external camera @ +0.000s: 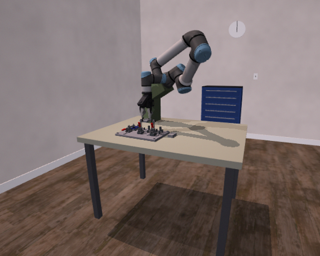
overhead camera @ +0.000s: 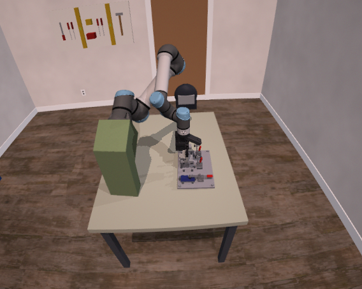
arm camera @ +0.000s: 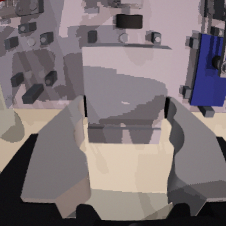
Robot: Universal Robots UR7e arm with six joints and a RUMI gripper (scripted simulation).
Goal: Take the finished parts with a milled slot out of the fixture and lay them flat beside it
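My gripper (overhead camera: pixel 184 155) (external camera: pixel 146 119) (arm camera: pixel 125 97) is shut on a grey finished part (external camera: pixel 146 120) (arm camera: pixel 125 75). It holds the part above the fixture (overhead camera: pixel 207 166) (external camera: pixel 133 136) (arm camera: pixel 176 25), with a finger at each side edge in the wrist view. The other grey finished part (external camera: pixel 172 135) lies flat on the table beside the fixture's end in the exterior view; the top view does not show it clearly. The blue blank (overhead camera: pixel 187 178) (external camera: pixel 135 127) (arm camera: pixel 207 77) sits in the fixture at the far end, under its clamp.
Two upright red clamp handles (overhead camera: pixel 201 160) (external camera: pixel 152 125) stand near the gripper. A red handle (overhead camera: pixel 209 176) (external camera: pixel 123 129) lies low beside the blue blank. Small posts rise from the plate. The green arm pedestal (overhead camera: pixel 117 169) and a dark welding mask (overhead camera: pixel 186 90) are also around the table.
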